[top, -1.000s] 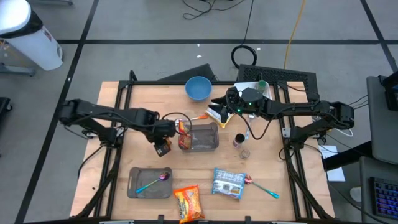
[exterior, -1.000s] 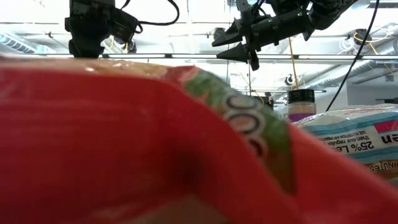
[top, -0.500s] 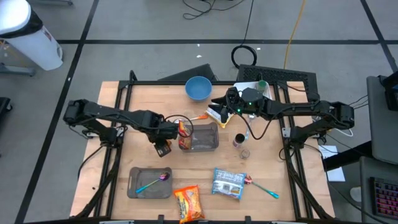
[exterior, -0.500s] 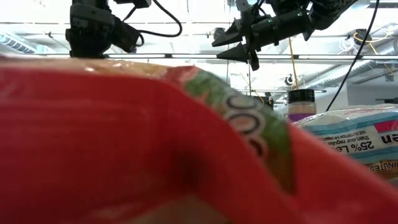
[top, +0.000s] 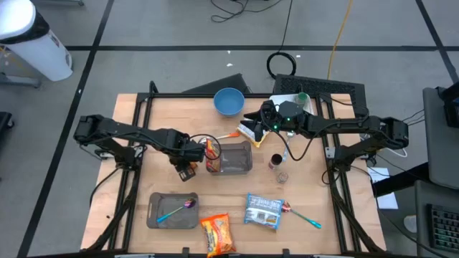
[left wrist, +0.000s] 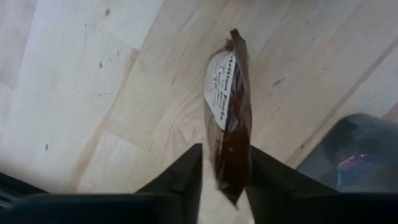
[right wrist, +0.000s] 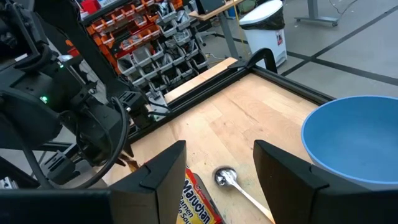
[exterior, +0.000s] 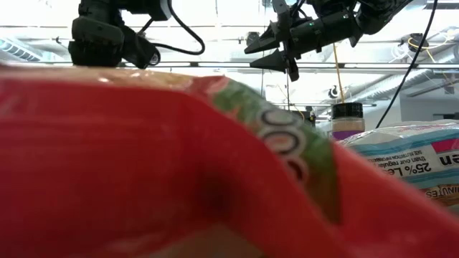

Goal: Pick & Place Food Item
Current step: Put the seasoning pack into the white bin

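left gripper (left wrist: 225, 180) pinches brown packet (left wrist: 229, 112) | right gripper (right wrist: 214, 168) spread | low view blocked

"Maruchan" on noodle packet (right wrist: 198, 205); "25%" on blue packet (exterior: 412, 159).

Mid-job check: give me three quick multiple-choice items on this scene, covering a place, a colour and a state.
1. The teal-handled spoon lies: A on the floor; B in the grey tray; C on a chip bag.
2. The bowl is: A blue; B red; C white.
3. The left gripper is: A open and empty; B shut on a fork; C shut on a packet.

Key: B, the spoon sits inside the tray's rim; A, the bowl is plainly blue; C, the packet stands clamped between the fingers.
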{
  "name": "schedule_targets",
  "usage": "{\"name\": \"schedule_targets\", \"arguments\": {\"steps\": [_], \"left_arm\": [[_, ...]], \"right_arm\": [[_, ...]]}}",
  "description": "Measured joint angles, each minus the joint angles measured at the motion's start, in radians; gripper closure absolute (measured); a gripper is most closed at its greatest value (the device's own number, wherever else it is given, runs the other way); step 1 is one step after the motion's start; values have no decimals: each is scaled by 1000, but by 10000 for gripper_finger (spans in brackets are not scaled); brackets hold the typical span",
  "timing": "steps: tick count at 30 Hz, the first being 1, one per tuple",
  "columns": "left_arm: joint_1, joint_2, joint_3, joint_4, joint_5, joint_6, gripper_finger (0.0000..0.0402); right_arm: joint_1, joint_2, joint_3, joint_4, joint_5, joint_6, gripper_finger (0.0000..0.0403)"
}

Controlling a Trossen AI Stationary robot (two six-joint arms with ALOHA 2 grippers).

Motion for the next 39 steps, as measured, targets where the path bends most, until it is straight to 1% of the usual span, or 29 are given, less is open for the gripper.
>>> {"name": "schedule_targets", "arguments": {"steps": [4, 5, 10, 14, 18, 20, 21, 23, 25, 29, 33, 36, 39], "left_arm": [[3, 0, 0, 0, 1, 8, 380], [6, -2, 0, 0, 4, 15, 390], [24, -34, 18, -17, 11, 56, 394], [49, -91, 58, -120, 6, 82, 394], [76, -158, 144, -264, -29, 125, 397], [90, -183, 207, -336, -61, 146, 396], [98, -194, 240, -347, -77, 157, 395], [118, -224, 300, -339, -84, 187, 395], [140, -244, 378, -339, -89, 218, 398], [195, -241, 503, -342, -88, 267, 397], [232, -191, 594, -342, -71, 354, 397], [259, -138, 645, -342, -20, 434, 399], [286, -71, 690, -342, 49, 480, 398]], "right_arm": [[0, 0, 0, 0, 0, 0, 222], [0, 0, 0, 0, 0, 0, 222], [0, 0, 0, 0, 0, 0, 222], [0, 0, 0, 6, -6, 0, 222], [-7, -24, 9, 33, -105, -70, 222], [-7, -43, 33, 26, -128, -107, 222], [-7, -54, 49, 12, -131, -125, 222], [-7, -68, 104, -15, -132, -159, 222], [-12, -77, 184, -97, -144, -193, 222], [-34, -55, 407, -380, -274, -295, 222], [-33, 6, 630, -624, -336, -415, 222], [-33, 62, 764, -711, -399, -454, 222], [-38, 126, 856, -783, -473, -465, 222]]}}
